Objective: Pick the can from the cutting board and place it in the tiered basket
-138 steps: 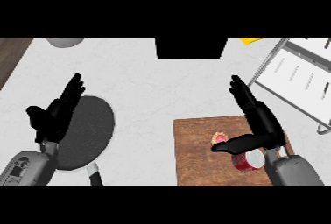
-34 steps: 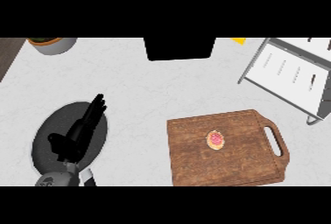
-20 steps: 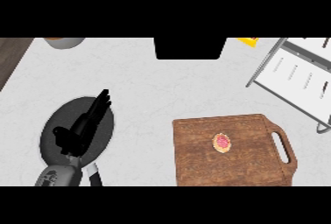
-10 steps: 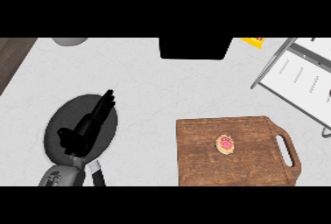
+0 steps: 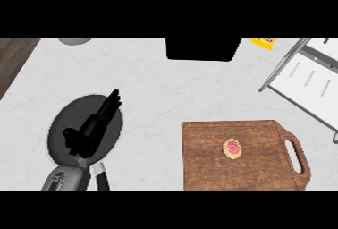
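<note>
Small tart sat mid cutting board (image 5: 244, 179); left robot hand (image 5: 92, 127), fingers straight and empty, lay well left of the board. Right one unseen.

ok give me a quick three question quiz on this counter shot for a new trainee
1. True or false: the can stands on the cutting board.
2. Which hand shows in the head view?
A. only the left hand
B. only the right hand
C. both hands
3. Fill in the gap: the left hand lies over a dark round ____.

Key:
1. False. Only a small tart lies near the board's middle, and no hand touches it.
2. A. The left hand shows at the lower left with fingers straight; the right hand is out of view.
3. Pan. Its handle points toward the view's lower edge.
</note>
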`<state>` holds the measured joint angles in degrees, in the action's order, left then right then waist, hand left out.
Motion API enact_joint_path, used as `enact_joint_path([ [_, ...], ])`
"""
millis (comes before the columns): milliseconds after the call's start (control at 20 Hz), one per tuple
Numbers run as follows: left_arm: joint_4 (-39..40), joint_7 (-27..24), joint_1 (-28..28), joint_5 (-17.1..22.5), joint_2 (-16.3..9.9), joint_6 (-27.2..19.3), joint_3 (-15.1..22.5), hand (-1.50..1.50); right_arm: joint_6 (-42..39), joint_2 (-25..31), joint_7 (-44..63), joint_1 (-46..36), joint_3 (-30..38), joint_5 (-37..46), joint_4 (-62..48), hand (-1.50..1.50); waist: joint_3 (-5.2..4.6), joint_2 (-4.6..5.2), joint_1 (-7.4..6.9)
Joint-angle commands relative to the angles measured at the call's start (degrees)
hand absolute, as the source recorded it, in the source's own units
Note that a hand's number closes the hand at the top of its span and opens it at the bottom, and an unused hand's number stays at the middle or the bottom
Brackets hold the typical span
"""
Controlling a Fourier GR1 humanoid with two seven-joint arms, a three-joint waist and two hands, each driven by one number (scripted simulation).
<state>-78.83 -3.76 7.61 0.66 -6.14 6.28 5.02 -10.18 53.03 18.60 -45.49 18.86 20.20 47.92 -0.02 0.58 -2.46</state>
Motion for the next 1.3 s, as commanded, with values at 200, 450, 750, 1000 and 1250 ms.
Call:
enact_joint_path([
  [200, 1.53, -1.54, -0.91, -1.1, 1.5, -0.31, 0.84, 0.0, 3.3, -4.01, -3.98, -14.1, -4.01, 5.75, -17.07, 1.5, 0.05, 0.18, -0.21],
  [450, 0.68, 1.66, 1.0, 1.02, -0.52, 1.62, -1.5, 0.0, 8.57, -10.1, -9.78, -13.47, -2.38, 5.01, -22.31, 1.5, 0.09, 0.03, 0.55],
  [750, 1.79, 0.15, 2.6, 0.25, -0.81, 1.84, -1.75, 0.0, 8.13, -10.39, -8.37, -20.36, 0.76, 3.32, -30.26, 1.5, 0.1, 0.49, -0.31],
  [1000, 1.25, -0.58, 0.7, 0.69, -0.07, 1.73, -1.66, 0.0, 4.39, -10.26, 2.32, -21.55, 7.08, -3.26, -34.78, -1.5, 0.1, 0.42, -0.01],
  [1250, 2.35, 0.04, 1.53, -0.03, 0.37, 0.37, -2.33, 0.0, 7.33, -10.93, 0.91, -20.67, 10.51, -6.9, -33.52, -1.5, 0.07, -0.04, 1.08],
])
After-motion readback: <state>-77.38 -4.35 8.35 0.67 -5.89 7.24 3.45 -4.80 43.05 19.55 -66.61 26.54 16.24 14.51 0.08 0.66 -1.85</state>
